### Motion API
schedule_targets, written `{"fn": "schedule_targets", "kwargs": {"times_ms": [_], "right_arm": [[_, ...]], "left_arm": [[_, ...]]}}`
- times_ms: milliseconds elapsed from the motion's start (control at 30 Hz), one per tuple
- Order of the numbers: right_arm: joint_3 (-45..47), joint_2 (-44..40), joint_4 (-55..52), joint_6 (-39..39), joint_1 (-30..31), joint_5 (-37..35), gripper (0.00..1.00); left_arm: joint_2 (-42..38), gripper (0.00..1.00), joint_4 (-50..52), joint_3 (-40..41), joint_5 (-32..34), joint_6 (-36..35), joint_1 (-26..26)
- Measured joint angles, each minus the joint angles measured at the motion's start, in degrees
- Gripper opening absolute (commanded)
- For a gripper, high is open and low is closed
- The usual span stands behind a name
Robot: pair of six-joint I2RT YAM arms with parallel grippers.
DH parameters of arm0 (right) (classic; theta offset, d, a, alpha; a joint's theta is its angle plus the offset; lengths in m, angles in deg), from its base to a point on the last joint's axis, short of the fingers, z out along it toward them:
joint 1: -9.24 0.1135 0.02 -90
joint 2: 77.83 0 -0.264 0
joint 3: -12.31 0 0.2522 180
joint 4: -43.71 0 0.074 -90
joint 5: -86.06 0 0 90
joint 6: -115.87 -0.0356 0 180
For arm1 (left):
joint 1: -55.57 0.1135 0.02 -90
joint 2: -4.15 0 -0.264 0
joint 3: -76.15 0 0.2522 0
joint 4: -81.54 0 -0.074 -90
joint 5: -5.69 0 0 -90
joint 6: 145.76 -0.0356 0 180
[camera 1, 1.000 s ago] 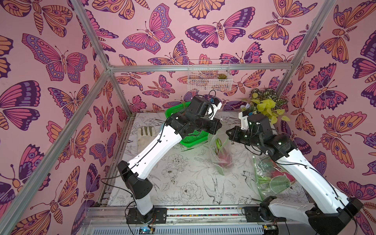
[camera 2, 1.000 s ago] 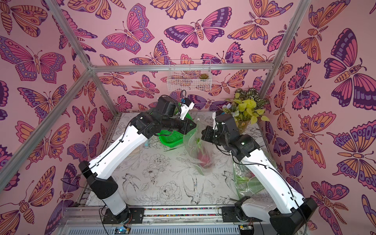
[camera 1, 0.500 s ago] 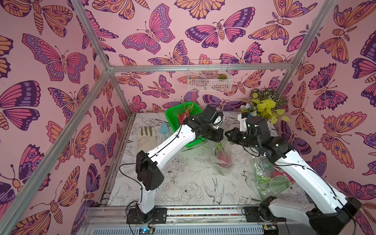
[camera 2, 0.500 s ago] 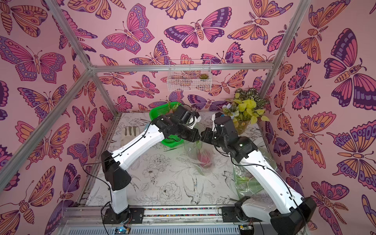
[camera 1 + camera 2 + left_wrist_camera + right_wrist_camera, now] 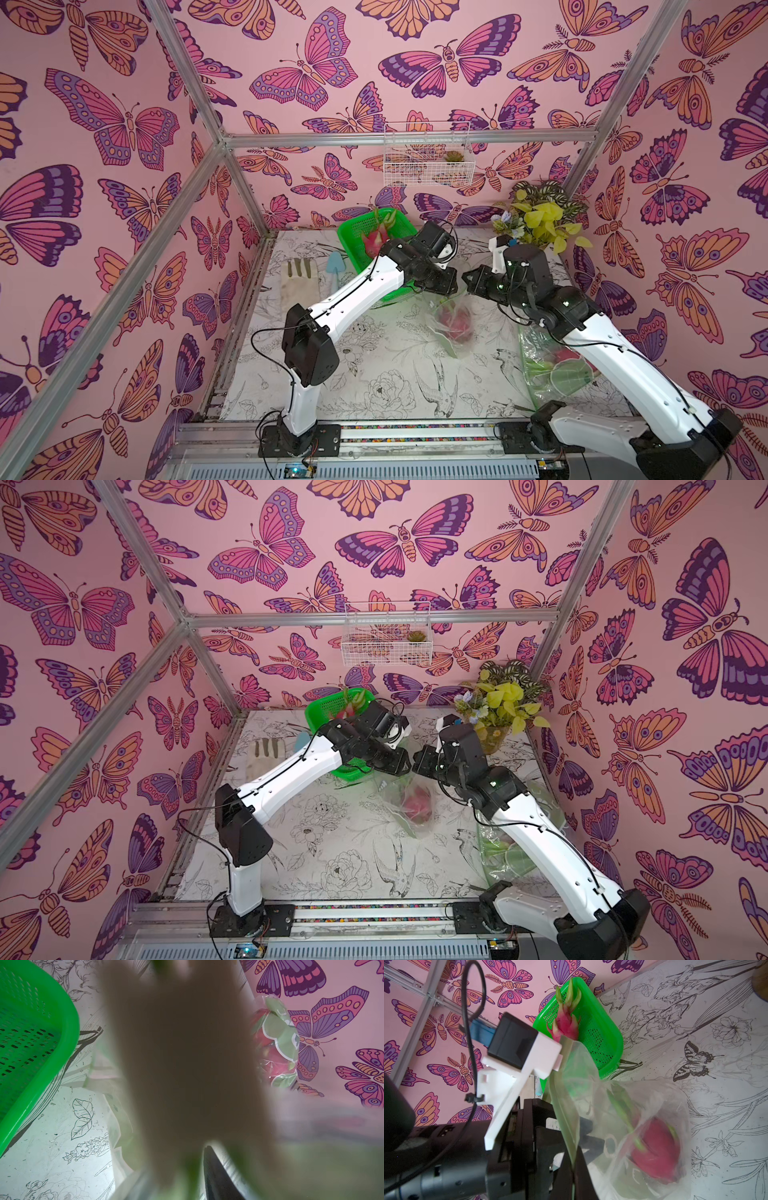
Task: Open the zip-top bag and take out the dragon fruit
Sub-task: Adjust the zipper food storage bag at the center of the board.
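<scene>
A clear zip-top bag (image 5: 451, 328) with green print hangs mid-table, and a magenta dragon fruit (image 5: 656, 1151) lies in its bottom. My right gripper (image 5: 573, 1167) is shut on the bag's green top edge and holds it up. My left gripper (image 5: 451, 286) is at the bag's mouth, right across from the right one. Seen through the film in the right wrist view, its fingers stand apart. Blurred film covers most of the left wrist view, where one dark finger (image 5: 216, 1176) shows. Another dragon fruit (image 5: 376, 241) lies in the green basket (image 5: 353, 232).
A second printed bag (image 5: 557, 370) with pink fruit lies under my right arm. A glove (image 5: 297, 282) and a blue trowel (image 5: 333, 266) lie at the back left. A potted plant (image 5: 536, 220) stands in the back right corner. A wire basket (image 5: 428, 158) hangs on the wall.
My left arm has come down to the bag's mouth. The right gripper has kept the bag's edge held up in the same place.
</scene>
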Motion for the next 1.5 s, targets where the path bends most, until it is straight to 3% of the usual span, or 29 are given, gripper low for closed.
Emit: {"fn": "schedule_targets", "kwargs": {"times_ms": [433,600,1033,1200,1500], "right_arm": [[1.09,0.02,0.48,1.09,0.00,-0.83,0.00],[3.23,0.15,1.14,1.33,0.00,-1.07,0.00],[8.04,2.93,6.27,1.77,0.00,-2.25,0.00],[8.68,5.40,7.76,1.77,0.00,-2.36,0.00],[8.76,5.42,8.39,2.45,0.00,-2.51,0.00]], "left_arm": [[0.35,0.35,-3.85,1.92,-4.76,0.63,-0.26],[2.08,0.41,-3.87,2.62,-0.31,0.59,-0.48],[2.97,0.42,-2.51,3.37,14.73,0.35,-0.57],[2.97,0.35,-2.62,3.37,11.02,0.81,-0.57],[1.70,0.37,-3.28,6.36,4.17,3.45,-0.55]]}}
